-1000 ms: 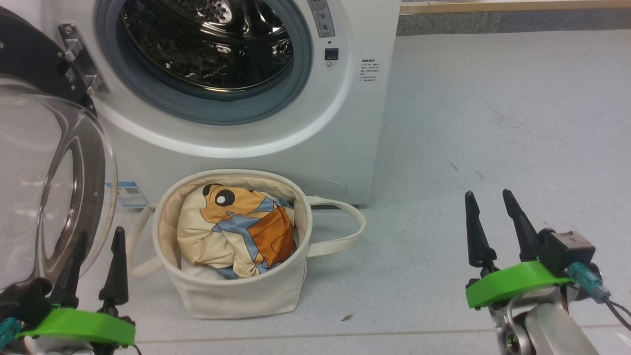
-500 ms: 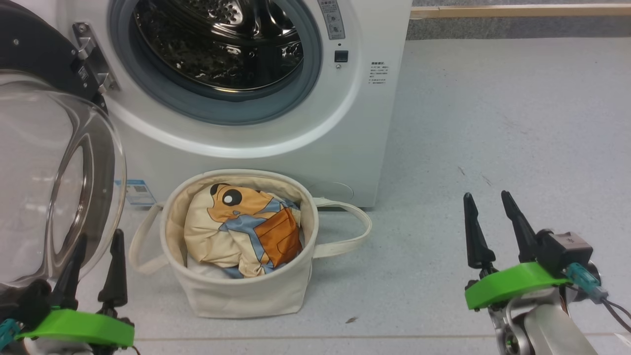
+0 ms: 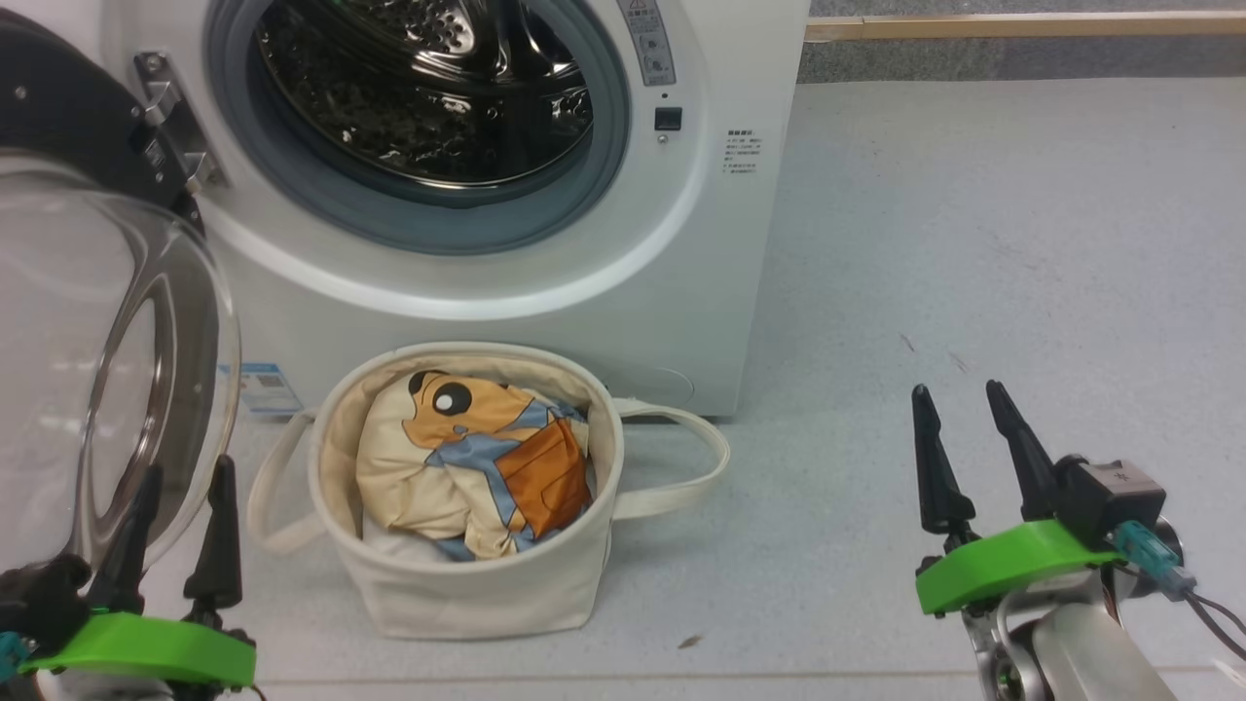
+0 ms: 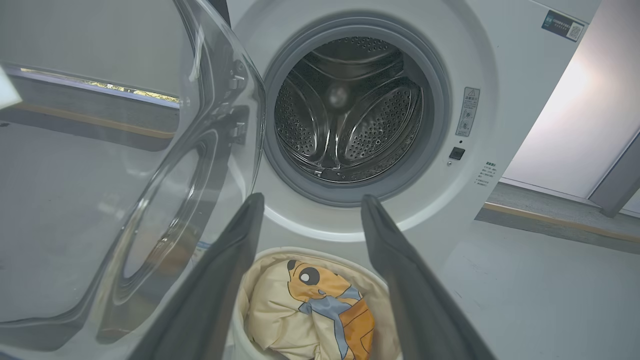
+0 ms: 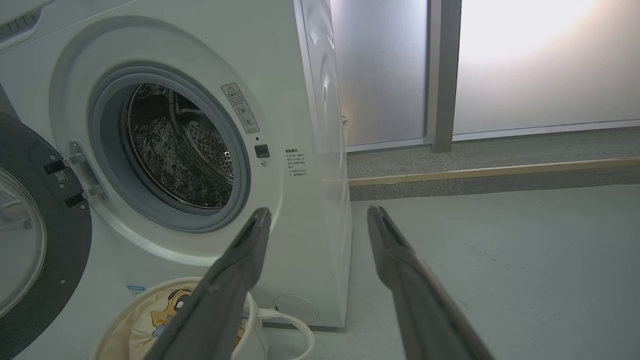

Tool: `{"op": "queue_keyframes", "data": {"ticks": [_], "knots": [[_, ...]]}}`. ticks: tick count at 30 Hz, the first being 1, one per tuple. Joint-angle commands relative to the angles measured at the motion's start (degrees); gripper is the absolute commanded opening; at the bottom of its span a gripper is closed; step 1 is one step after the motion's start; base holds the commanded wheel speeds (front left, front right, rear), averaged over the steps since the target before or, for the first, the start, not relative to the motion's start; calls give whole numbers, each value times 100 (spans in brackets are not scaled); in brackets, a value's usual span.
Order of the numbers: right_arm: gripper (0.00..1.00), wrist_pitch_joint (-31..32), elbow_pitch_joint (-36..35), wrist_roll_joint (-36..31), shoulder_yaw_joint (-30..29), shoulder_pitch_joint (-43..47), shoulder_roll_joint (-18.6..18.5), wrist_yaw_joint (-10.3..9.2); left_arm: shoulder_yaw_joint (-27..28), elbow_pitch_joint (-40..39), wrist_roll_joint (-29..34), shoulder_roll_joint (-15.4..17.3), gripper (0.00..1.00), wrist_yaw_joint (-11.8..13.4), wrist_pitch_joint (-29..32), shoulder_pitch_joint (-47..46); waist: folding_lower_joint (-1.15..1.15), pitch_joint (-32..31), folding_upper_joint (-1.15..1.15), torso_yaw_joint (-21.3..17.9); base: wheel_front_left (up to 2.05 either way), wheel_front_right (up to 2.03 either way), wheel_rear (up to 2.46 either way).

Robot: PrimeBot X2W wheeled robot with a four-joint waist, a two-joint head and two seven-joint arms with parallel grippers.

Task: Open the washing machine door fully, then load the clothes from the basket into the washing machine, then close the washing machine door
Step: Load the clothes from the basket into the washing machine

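The white washing machine (image 3: 681, 292) stands with its steel drum (image 3: 428, 97) exposed. Its door (image 3: 97, 370) is swung out to the left, the glass bowl bulging toward me. The cream basket (image 3: 467, 584) sits on the floor against the machine's front. The cream garment with the orange-and-blue cartoon print (image 3: 467, 458) fills it; the light blue garment is hidden. My left gripper (image 3: 185, 477) is open, left of the basket and beside the door glass. My right gripper (image 3: 956, 389) is open over bare floor, well right of the basket. The left wrist view looks past the open left gripper (image 4: 311, 200) at the basket (image 4: 320, 250) and drum.
Grey floor spreads out to the right of the machine. A wooden-edged kerb (image 3: 1022, 24) runs along the back, with frosted panels (image 5: 525, 65) behind it. A blue label sticker (image 3: 258, 387) sits low on the machine front. The basket's handle loop (image 3: 681, 458) sticks out to the right.
The whole head picture has shifted slightly, so the camera moved. Both grippers stay open and empty, and the garment lies in the basket as before.
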Motion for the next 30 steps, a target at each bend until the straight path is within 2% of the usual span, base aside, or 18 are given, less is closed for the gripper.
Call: {"op": "queue_keyframes", "data": {"ticks": [1, 23, 30], "knots": [[100, -71, -157, -20, 112, -248, -53, 43, 232, -150, -29, 201, 100, -33, -27, -217, 2, 1, 0, 4, 143, -113, -30], [100, -71, -105, -16, 212, -249, -48, 43, 296, -144, 54, 148, 100, -33, -27, -251, 2, 1, 0, 140, 149, -121, -28], [100, -71, -103, 17, 280, -273, -20, 43, 358, -250, 159, 116, 100, -33, -27, -270, 2, 34, 0, 154, 70, -60, -10]]}}
